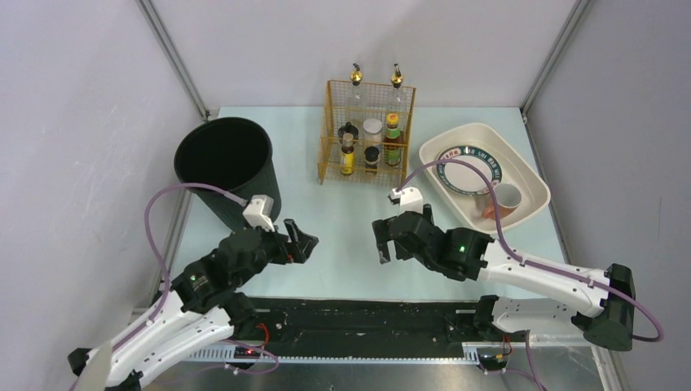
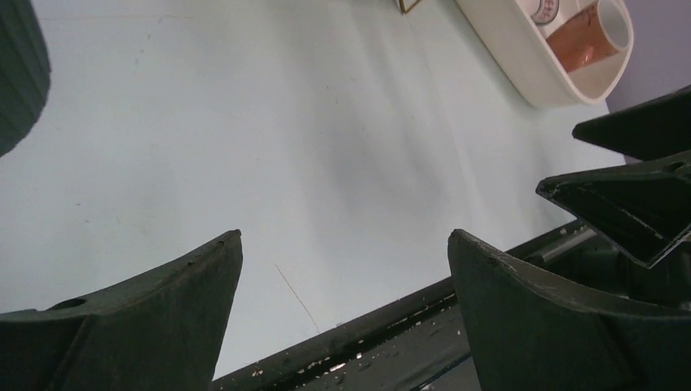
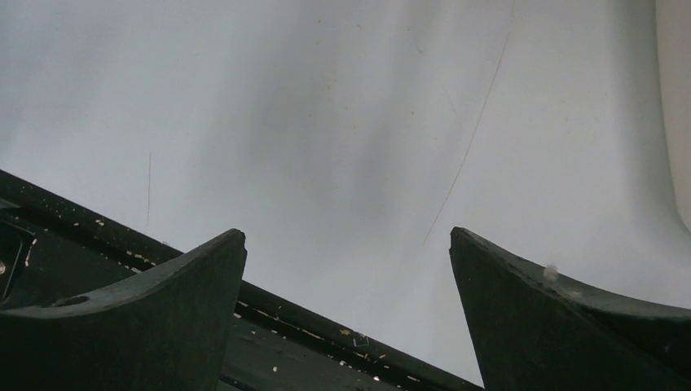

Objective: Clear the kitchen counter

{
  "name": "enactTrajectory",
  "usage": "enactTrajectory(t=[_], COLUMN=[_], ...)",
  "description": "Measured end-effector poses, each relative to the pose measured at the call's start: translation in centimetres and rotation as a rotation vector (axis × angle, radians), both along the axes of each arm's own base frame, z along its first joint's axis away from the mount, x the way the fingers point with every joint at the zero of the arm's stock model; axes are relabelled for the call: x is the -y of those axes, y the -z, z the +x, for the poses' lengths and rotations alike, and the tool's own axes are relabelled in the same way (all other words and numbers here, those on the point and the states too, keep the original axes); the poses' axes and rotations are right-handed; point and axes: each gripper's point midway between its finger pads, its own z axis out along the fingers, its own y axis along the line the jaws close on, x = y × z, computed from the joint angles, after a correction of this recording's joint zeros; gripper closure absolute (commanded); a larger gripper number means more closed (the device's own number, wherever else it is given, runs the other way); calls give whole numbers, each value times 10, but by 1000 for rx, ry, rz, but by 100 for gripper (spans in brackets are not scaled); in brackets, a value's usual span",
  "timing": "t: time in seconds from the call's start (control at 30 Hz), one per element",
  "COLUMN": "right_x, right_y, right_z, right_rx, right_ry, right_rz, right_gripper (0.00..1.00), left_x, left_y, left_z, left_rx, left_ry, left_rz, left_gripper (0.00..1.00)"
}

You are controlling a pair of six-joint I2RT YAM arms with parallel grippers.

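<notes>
**Little lettering legible anywhere**

White marks that look like writing run round the dark band of the plate point(image 1: 459, 155), with a few reddish ones beside them. Most are too small to make out. The plate lies in the white tub point(image 1: 482, 128) near the far right corner of the desk point(image 1: 342, 244). In the left wrist view, red marks on white show inside the tub at the top edge, cut off and blurred. In the wire rack point(image 1: 371, 85) at the middle of the far edge, the green-labelled bottle point(image 1: 393, 142) and the yellow-labelled bottle point(image 1: 348, 163) show only patches of colour. No word, brand or number can be read on either.
</notes>
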Motion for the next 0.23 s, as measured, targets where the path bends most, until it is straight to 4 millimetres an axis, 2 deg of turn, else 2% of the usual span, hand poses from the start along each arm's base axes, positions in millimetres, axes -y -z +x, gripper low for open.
enactTrajectory(t=[0.23], right_x=[-3], right_y=[4], right_z=[-7], right_rx=[-13], right_ry=[-24], right_rz=[1], right_gripper=[1], left_x=[22], left_y=[17], left_z=[-9], left_rx=[-39], left_ry=[30], left_rz=[47], left_gripper=[0])
